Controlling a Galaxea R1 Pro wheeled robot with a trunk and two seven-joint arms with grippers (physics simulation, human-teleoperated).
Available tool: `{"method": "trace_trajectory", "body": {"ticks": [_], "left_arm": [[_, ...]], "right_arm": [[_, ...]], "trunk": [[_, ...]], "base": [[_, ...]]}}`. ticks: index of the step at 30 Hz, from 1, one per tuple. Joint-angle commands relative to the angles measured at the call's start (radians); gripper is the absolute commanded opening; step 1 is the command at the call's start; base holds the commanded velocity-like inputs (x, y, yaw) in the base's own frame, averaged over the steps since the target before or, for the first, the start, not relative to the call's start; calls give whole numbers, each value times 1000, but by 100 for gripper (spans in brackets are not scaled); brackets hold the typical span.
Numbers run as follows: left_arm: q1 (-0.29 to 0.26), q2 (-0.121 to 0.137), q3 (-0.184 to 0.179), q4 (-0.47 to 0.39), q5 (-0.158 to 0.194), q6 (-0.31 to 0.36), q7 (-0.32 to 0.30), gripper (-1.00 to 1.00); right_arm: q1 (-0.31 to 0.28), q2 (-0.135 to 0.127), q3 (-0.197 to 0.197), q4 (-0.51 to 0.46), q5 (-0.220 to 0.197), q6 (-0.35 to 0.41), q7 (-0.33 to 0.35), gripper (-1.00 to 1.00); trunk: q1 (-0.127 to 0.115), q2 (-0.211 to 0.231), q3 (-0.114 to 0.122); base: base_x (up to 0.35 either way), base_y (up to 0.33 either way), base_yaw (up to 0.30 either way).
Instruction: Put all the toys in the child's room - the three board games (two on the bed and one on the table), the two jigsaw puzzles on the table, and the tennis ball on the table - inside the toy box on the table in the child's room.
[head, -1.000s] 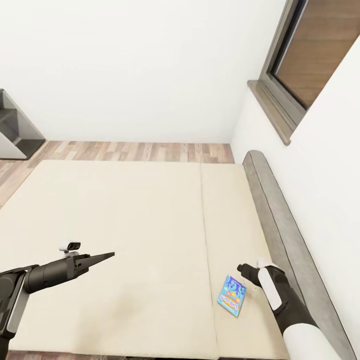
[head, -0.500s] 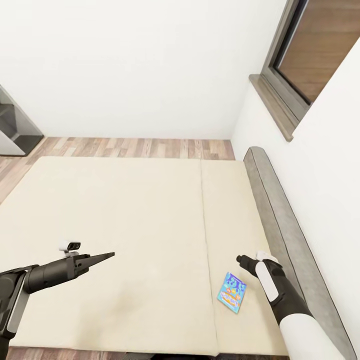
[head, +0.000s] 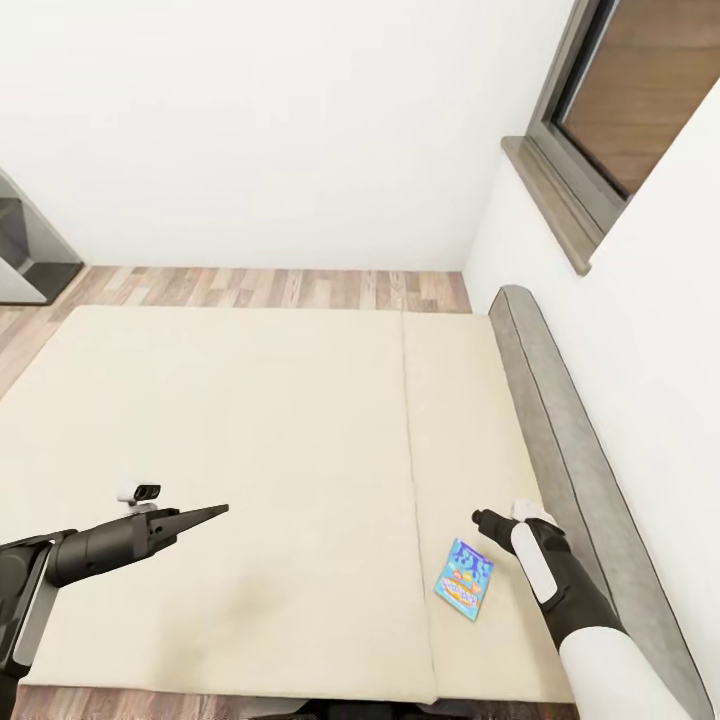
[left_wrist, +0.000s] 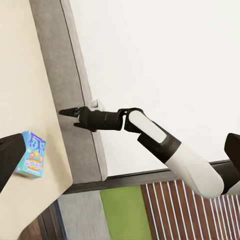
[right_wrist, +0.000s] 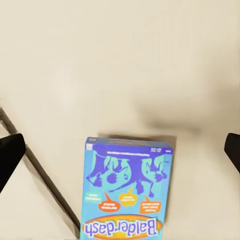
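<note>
Right hand (head: 480, 519), fingers spread wide, poised above blue board game (head: 464, 579) lying flat on bed (head: 250, 420), likely for pickup; left hand (head: 222, 510) spread open, idle

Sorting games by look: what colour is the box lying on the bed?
Blue board game with orange print, clearest in the right wrist view.

a grey padded headboard (head: 560, 420) lines the wall below a dark-framed window (head: 600, 110), its sill (head: 545, 205) jutting out
</note>
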Motion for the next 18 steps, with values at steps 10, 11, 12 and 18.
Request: {"method": "trace_trajectory", "body": {"ticks": [10,11,12,18], "left_arm": [[0,3,3,-18,6,17,-4,100],[0,4,4,-19,10,18,-4,100],[0,7,6,-21,25,20,-4,100],[-8,8,-2,-25,86,24,-4,100]], "right_arm": [[0,-2,-1,-2,-7,7,102,100],[0,-2,-1,-2,-7,7,103,100],[-1,-3,-2,-2,-8,7,105,100],[-1,-2,-3,-2,-8,8,105,100]], "trunk": [[0,-2,-17],[0,-2,-19],[0,-2,-20],[0,-2,-30]], "base": [[0,0,0],[0,0,0],[0,0,0],[0,0,0]]}}
